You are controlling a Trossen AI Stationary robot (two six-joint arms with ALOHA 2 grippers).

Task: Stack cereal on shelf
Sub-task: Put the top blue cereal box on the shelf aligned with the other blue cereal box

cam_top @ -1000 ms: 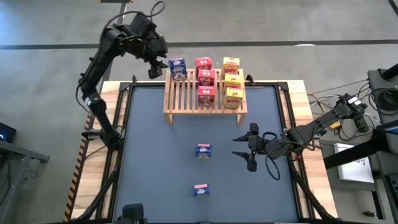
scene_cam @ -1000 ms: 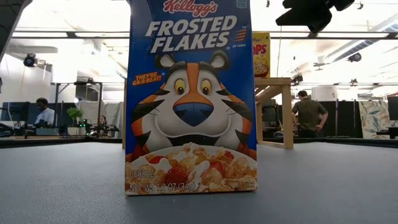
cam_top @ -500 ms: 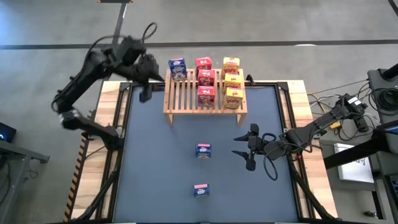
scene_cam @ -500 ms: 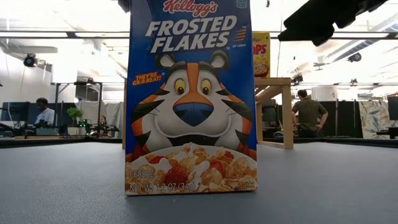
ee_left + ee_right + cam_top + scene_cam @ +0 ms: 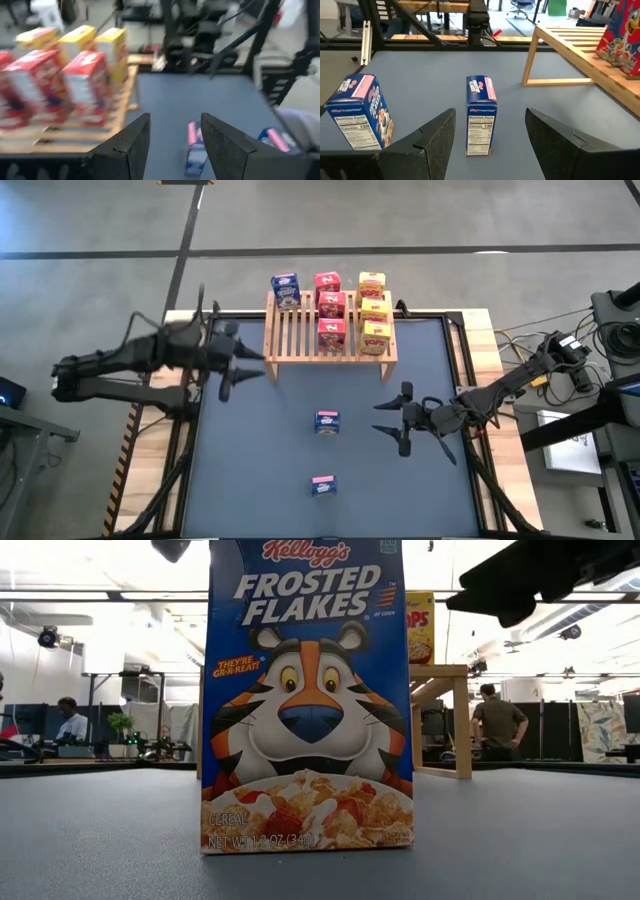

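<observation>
The wooden slatted shelf (image 5: 330,340) stands at the table's far side. It carries one blue (image 5: 285,288), three red (image 5: 331,307) and three yellow (image 5: 375,310) cereal boxes, all upright. Two blue boxes stand upright on the blue mat: one mid-table (image 5: 326,421), one nearer the front (image 5: 323,486), which fills the low view (image 5: 306,700). My left gripper (image 5: 236,370) hovers open left of the shelf, pointing right. My right gripper (image 5: 392,420) hovers open right of the mid-table box (image 5: 479,115), pointing at it.
A black frame borders the mat, with wooden table edges (image 5: 160,440) outside it. Cables and equipment lie off the right edge (image 5: 580,370). Open mat stretches between the shelf and the loose boxes. People stand in the room behind (image 5: 497,720).
My left gripper has swung away from the shelf's far-left corner, down and toward the table's near side. It has tipped from pointing steeply down to nearly level, facing right. My right gripper has sunk a little. No box has moved.
</observation>
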